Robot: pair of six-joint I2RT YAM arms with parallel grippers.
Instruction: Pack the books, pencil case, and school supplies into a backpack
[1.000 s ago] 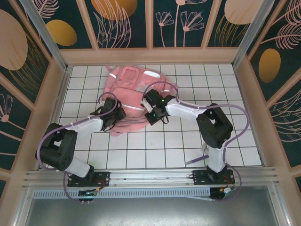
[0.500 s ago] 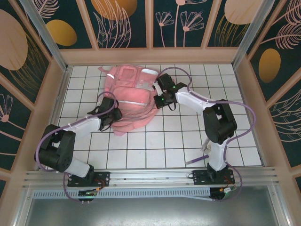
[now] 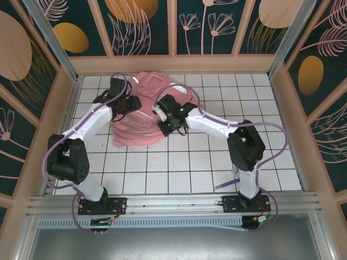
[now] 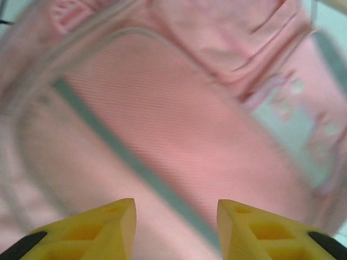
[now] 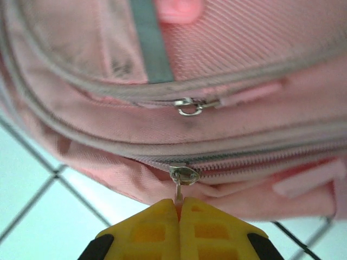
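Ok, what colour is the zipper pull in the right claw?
Silver; the zipper pull shows best from the right wrist.

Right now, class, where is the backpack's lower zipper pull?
In the right wrist view the lower zipper pull sits just below centre, pinched by the shut right tool, beneath the upper zipper ring on the backpack.

left gripper (image 4: pixel 176 216) parted, right gripper (image 5: pixel 179 208) pinched closed

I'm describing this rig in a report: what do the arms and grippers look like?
The left arm and right arm have white shells, black joints and looping purple cables. The left gripper and right gripper have blocky yellow fingers on black mounts.
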